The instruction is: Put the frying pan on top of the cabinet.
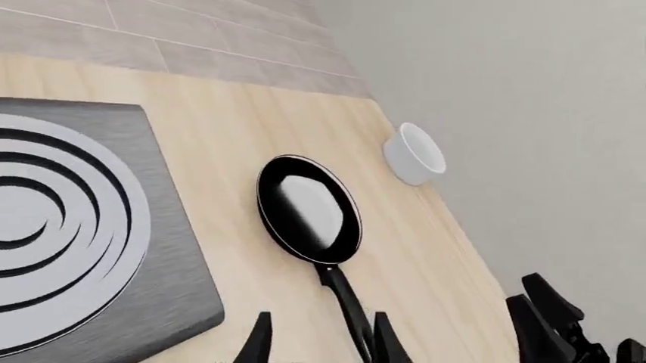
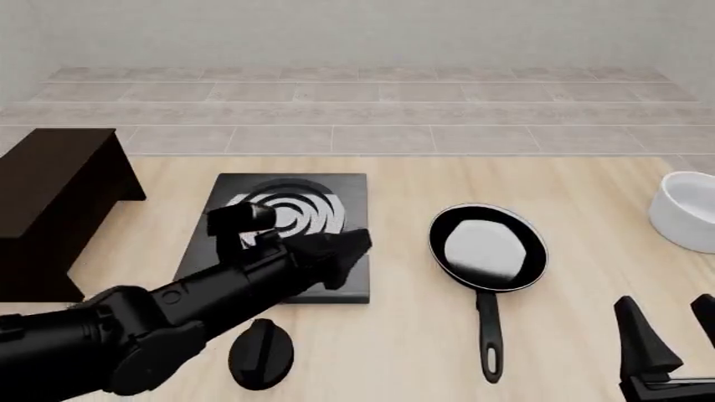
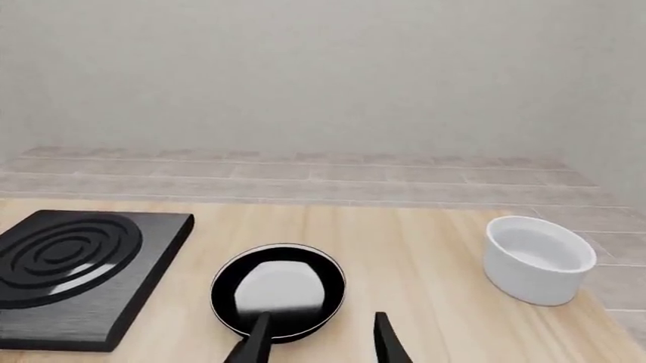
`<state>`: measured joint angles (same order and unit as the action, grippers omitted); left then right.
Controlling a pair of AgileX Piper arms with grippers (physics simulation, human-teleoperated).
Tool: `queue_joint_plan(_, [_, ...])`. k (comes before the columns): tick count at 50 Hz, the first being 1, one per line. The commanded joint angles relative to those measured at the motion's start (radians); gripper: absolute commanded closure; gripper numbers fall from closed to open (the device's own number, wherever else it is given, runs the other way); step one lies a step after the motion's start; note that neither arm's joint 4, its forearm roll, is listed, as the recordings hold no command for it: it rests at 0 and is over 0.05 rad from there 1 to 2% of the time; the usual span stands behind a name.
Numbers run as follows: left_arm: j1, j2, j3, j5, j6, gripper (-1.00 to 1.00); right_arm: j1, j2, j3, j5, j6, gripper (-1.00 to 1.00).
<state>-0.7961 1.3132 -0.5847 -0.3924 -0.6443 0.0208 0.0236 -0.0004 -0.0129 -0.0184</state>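
— Finding any legible text, label, brand or number anywhere?
— Finding none. Seeing only white concentric rings on the flat black slab (image 2: 288,236); reading no marking on the frying pan (image 2: 488,249) or the cabinet (image 2: 54,197).

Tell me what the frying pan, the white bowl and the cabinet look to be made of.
Frying pan: glossy black, likely coated metal; its inside throws a pale reflection, and the handle is thin and black.
White bowl: smooth plain white with thick walls, looks like glazed ceramic, though plastic is possible.
Cabinet: very dark brown and matte, probably stained wood; no grain is visible.
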Motion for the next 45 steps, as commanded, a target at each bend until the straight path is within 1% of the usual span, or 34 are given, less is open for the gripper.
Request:
queue_joint_plan(1, [-0.066, 0.139, -0.047, -0.052, -0.035, -1.0, 0.001, 0.003, 0.0, -0.002, 0.0, -1.0])
queue_joint_plan(3, [-0.081, 0.166, -0.057, -0.061, -0.048, -1.0, 0.002, 0.0, 0.0, 0.0, -0.002, -1.0])
queue_joint_plan(11, [-0.116, 0.253, -0.089, -0.09, -0.066, -1.0, 0.001, -0.001, 0.0, -0.001, -0.004, -1.0])
queue_joint_plan(13, [-0.134, 0.277, -0.098, -0.095, -0.085, -1.0, 0.001, -0.002, 0.0, -0.001, -0.005, -1.0])
queue_joint_plan(19, [-0.151, 0.328, -0.112, -0.115, -0.101, -1.0, 0.001, -0.008, 0.0, 0.005, -0.005, -1.0])
queue_joint_plan(45, [-0.183, 0.496, -0.152, -0.188, -0.166, -1.0, 0.001, -0.01, 0.0, 0.008, 0.004, -1.0])
